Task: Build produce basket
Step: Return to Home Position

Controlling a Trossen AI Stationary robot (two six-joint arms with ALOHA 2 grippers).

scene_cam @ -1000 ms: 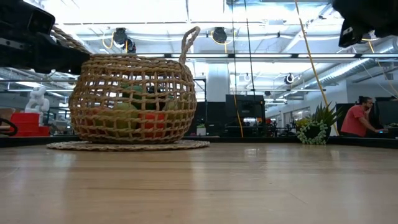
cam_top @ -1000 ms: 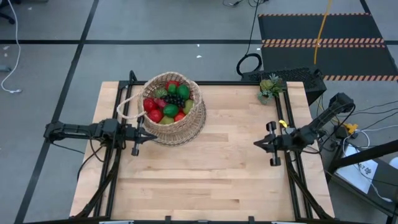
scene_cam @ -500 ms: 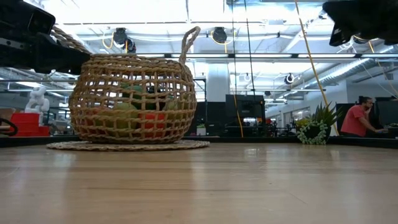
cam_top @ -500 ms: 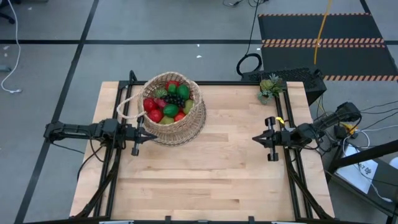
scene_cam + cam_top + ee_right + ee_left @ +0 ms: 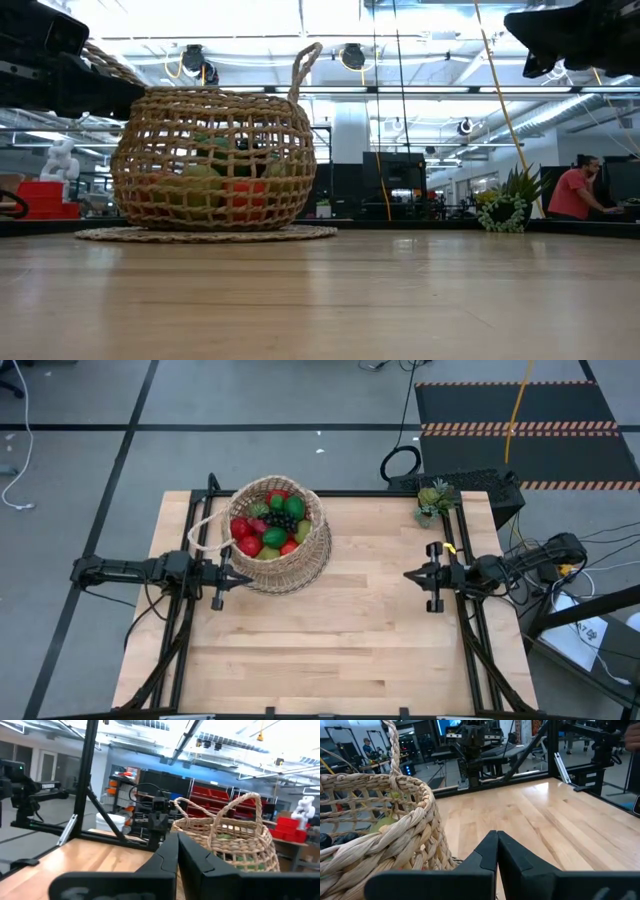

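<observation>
Basket (image 5: 303,564) filled; left claw (image 5: 238,576), right claw (image 5: 409,575) closed.

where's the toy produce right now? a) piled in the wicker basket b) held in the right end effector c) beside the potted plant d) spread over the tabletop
a: in the high view the produce sits heaped inside the basket, and the left end effector and right end effector are both shut with nothing between their fingers.
</observation>
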